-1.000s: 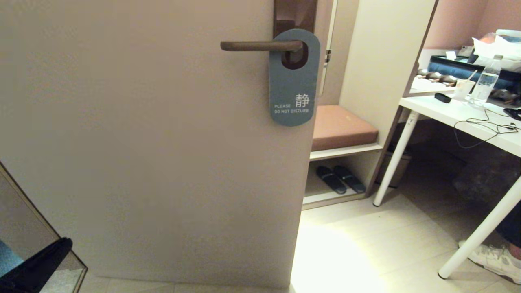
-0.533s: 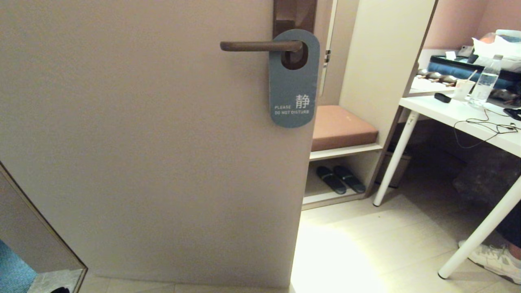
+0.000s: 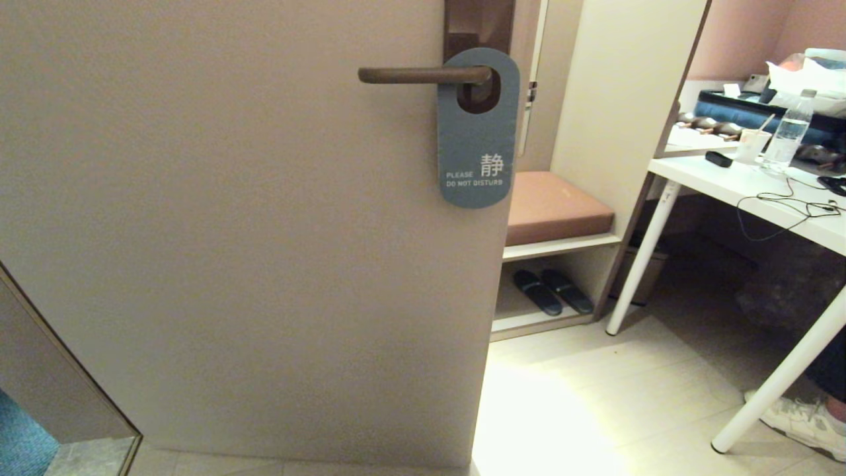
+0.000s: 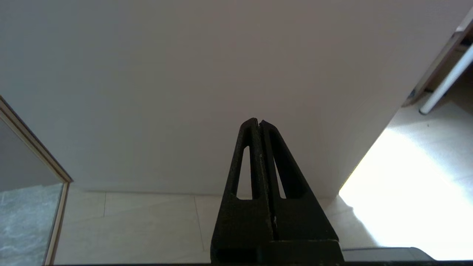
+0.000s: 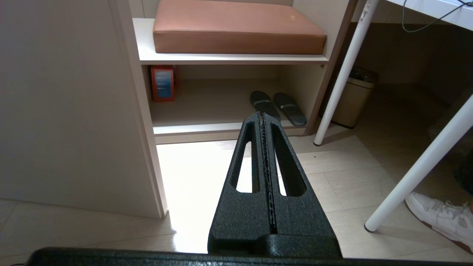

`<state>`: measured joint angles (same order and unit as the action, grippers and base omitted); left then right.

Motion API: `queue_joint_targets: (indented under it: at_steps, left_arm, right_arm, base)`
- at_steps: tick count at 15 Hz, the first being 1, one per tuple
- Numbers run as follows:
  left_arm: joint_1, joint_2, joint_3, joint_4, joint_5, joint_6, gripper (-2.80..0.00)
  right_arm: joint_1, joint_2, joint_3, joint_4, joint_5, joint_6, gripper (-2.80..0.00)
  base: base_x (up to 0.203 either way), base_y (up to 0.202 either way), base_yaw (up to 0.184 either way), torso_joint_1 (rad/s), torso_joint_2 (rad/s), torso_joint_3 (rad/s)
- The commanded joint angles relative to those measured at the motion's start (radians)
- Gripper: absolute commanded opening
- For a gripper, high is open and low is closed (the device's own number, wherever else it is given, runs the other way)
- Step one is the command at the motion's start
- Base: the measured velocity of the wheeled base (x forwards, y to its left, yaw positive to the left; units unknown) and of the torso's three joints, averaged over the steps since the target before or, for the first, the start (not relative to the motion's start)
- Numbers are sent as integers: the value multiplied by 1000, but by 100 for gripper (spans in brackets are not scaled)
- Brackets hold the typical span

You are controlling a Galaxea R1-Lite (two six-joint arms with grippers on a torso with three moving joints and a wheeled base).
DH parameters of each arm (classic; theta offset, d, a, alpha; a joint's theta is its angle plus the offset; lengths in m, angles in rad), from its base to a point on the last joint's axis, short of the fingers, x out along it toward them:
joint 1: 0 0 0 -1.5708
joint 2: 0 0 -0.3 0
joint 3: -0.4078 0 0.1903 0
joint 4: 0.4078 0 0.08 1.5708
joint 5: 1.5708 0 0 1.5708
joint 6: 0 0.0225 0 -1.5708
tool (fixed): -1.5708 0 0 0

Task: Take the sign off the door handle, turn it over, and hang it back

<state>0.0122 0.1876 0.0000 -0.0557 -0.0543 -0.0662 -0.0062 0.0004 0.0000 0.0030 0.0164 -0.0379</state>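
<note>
Left hand: seen only in its own wrist view, low before the bare lower face of the door, above the pale floor tiles; fingers pressed flat together, holding nothing.

Right hand: seen only in its own wrist view, low over the floor by the door's free edge, pointing toward the shelf unit; fingers closed tight, empty.

Door: plain beige panel filling the left and middle of the head view.

Door handle: slim dark bronze lever, level, on a tall dark brown backplate near the door's right edge.

Sign: slate-blue oblong card hanging upright on the lever next to the backplate, the lever passing through its round hole; face outward reads "PLEASE DO NOT DISTURB" beneath a white Chinese character.

Shelf unit, beyond the door: brown cushion on the upper shelf; pair of dark slippers below.

Tabletop: white, on white legs, at right; carries a water bottle, a paper cup and dark cables.

White sneaker: on the floor by the near table leg.
</note>
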Motion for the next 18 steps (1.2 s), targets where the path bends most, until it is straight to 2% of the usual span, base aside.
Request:
queue_joint_targets:
  at_steps: [1, 4, 9, 13, 17, 18]
  left_arm:
    - [3, -20, 0, -3, 1, -6, -280]
    - [2, -32, 0, -1, 1, -22, -280]
    - [-5, -187, 0, 5, 40, -72, -280]
    - [-6, -188, 0, 1, 44, 11, -280]
    - [-6, -188, 0, 65, 19, 203, -280]
    - [-6, -188, 0, 62, 22, 188, -280]
  right_arm:
    - [0, 0, 0, 0, 0, 0, -280]
    - [0, 0, 0, 0, 0, 0, -280]
    - [0, 0, 0, 0, 2, 0, -280]
    - [0, 0, 0, 0, 1, 0, -280]
    - [0, 0, 0, 0, 1, 0, -280]
    - [0, 0, 0, 0, 2, 0, -280]
  base:
    - [0, 0, 0, 0, 0, 0]
    - [0, 0, 0, 0, 0, 0]
    - [0, 0, 0, 0, 0, 0]
    - [0, 0, 0, 0, 0, 0]
    - [0, 0, 0, 0, 0, 0]
    - [0, 0, 0, 0, 0, 0]
